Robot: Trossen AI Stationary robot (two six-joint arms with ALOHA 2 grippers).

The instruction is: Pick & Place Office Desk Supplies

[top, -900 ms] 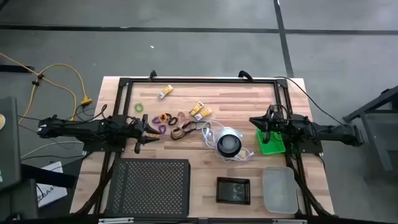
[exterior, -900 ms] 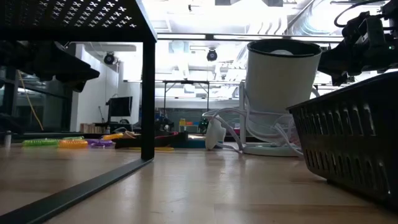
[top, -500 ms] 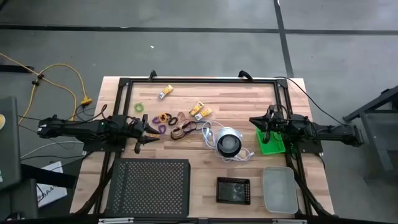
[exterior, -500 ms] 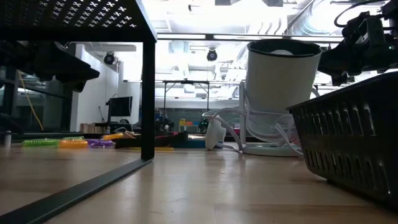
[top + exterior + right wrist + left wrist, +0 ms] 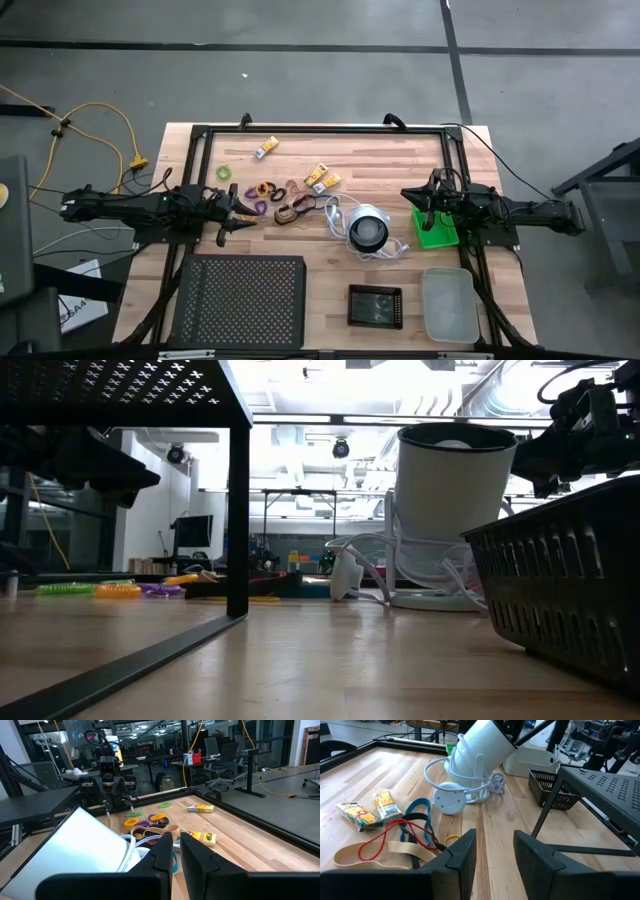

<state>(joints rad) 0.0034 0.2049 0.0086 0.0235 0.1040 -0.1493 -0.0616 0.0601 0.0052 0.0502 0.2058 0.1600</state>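
Left gripper, mid-left of the high view, fingers parted with a clear gap, holding nothing, just beside the small coloured loops and tangled teal and dark cords at frame centre. Finger-sized yellow-and-white packs lie just above; another sits upper left. Right gripper, mid-right, fingers nearly together, empty, over the green tray.

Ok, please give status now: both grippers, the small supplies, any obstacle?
Left gripper open, empty, beside the loops. Right gripper shut, empty, over green tray. Yellow packs untouched. White round object close by.
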